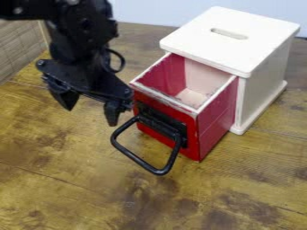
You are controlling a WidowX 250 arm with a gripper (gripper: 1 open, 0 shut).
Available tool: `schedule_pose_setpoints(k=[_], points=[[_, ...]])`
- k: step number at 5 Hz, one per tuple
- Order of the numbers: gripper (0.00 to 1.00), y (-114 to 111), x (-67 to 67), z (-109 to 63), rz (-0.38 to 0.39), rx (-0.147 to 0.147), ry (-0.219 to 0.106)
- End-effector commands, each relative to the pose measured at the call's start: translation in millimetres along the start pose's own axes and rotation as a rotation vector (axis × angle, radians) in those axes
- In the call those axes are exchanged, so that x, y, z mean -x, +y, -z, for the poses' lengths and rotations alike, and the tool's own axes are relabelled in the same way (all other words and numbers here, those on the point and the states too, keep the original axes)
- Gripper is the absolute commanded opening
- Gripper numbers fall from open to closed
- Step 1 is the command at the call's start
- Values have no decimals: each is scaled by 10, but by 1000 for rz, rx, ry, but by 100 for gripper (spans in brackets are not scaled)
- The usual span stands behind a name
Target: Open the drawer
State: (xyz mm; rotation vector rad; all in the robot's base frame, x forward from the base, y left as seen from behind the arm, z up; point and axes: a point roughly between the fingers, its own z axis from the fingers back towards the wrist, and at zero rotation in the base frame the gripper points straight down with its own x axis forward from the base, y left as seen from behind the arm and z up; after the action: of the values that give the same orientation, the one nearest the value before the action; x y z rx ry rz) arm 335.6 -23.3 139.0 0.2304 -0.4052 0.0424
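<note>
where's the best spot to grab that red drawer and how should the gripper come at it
Probably the outer bar of the black loop handle, approached from the front with a finger on either side. The loop sticks out from the red drawer's front, leaving an open middle for one finger.

Single view. Scene seen from above at a slant, looking down onto wooden table (72,180); fairly close, cream box (234,36) cut by no edge, arm (78,27) cropped at top.
</note>
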Motion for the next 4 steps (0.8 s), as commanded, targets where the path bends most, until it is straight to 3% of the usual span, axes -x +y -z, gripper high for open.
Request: schedule_pose_setpoints(k=[1,2,4], points=[[100,90,-85,-144,-6,-7,-71],[100,57,-109,-117,31,-19,-65],[100,-10,-249,-82,16,-49,-31]])
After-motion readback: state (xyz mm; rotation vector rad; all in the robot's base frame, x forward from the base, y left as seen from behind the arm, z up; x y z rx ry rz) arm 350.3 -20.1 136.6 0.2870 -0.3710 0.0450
